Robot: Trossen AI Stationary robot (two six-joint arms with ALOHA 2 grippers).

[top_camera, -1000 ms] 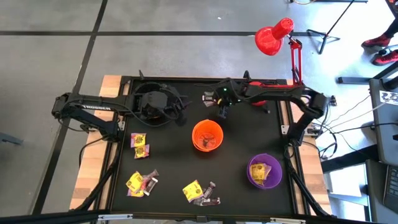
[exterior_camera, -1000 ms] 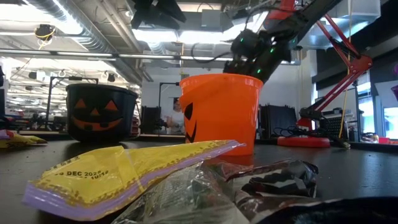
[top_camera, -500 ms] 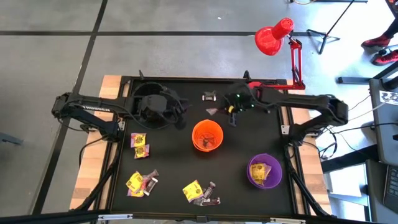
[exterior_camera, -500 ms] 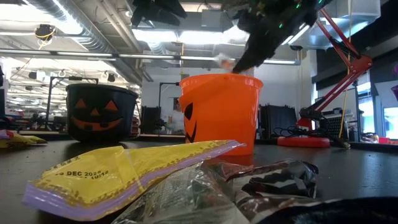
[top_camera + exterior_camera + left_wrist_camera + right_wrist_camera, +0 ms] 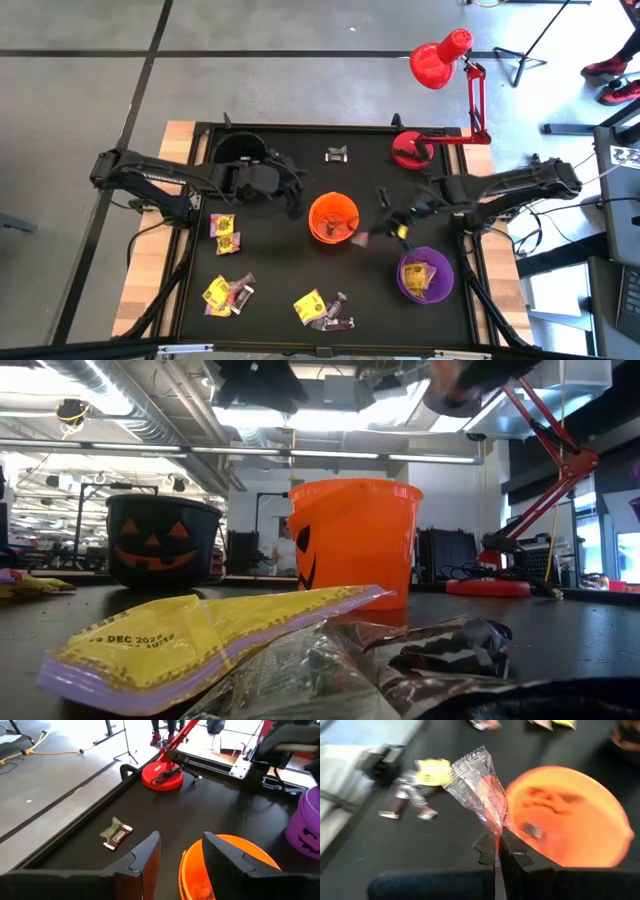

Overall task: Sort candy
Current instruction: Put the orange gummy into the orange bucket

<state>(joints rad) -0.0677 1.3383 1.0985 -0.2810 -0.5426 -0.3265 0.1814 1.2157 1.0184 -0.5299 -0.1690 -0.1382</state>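
Note:
My right gripper (image 5: pixel 378 222) hangs just right of the orange cup (image 5: pixel 333 218), shut on a candy in a clear crinkled wrapper (image 5: pixel 479 782). My left gripper (image 5: pixel 181 854) stands open above the table, left of the orange cup (image 5: pixel 235 865), with nothing between its fingers. One dark wrapped candy (image 5: pixel 116 833) and a green one in a clear wrapper lie on the black table near the far edge. More candy, yellow and dark, lies in heaps near the left edge (image 5: pixel 225 230) and the front edge (image 5: pixel 228 293) (image 5: pixel 322 310). The black cup (image 5: pixel 238 148) stands behind the left arm. My right gripper pinches one end of the clear wrapper (image 5: pixel 496 831) between its two shut fingertips. The rest of the candy sticks out past the fingertips, lifted clear of the table, beside the orange cup's rim (image 5: pixel 520 785).
The purple cup (image 5: pixel 425 275), with yellow candy in it, stands near the front right. A red lamp's round base (image 5: pixel 410 150) sits at the far right, its arm rising over the table edge. Bare table lies between the cups.
My right gripper has swung from the far side of the table toward the near and right edges, rising and turning, and carries the clear-wrapped candy to the orange cup's right side. My left gripper has edged a little toward the orange cup, still open.

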